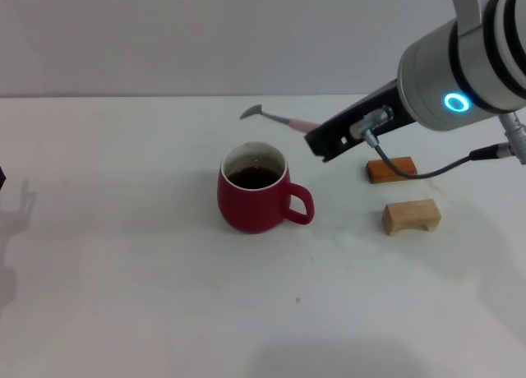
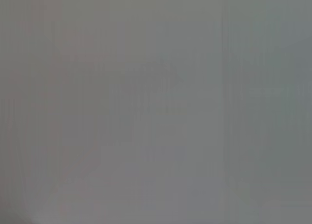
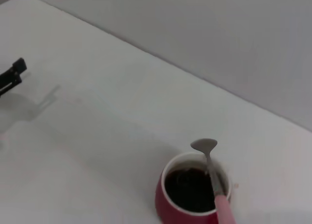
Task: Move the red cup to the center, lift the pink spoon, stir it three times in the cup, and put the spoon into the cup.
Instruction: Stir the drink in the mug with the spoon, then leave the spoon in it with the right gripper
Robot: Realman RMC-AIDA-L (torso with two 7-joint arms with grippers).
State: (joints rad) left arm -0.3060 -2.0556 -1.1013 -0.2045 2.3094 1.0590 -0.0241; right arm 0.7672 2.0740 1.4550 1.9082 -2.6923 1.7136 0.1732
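Observation:
The red cup stands upright on the white tabletop's middle area, handle toward the right, with dark liquid inside. My right gripper is shut on the pink handle of the pink spoon and holds it in the air above and behind the cup, grey bowl pointing left. In the right wrist view the spoon hangs over the cup, its bowl clear of the liquid. My left gripper is parked at the table's far left.
An orange wooden block and a tan wooden block lie to the right of the cup, under my right arm. A grey wall runs behind the table. The left wrist view shows only plain grey.

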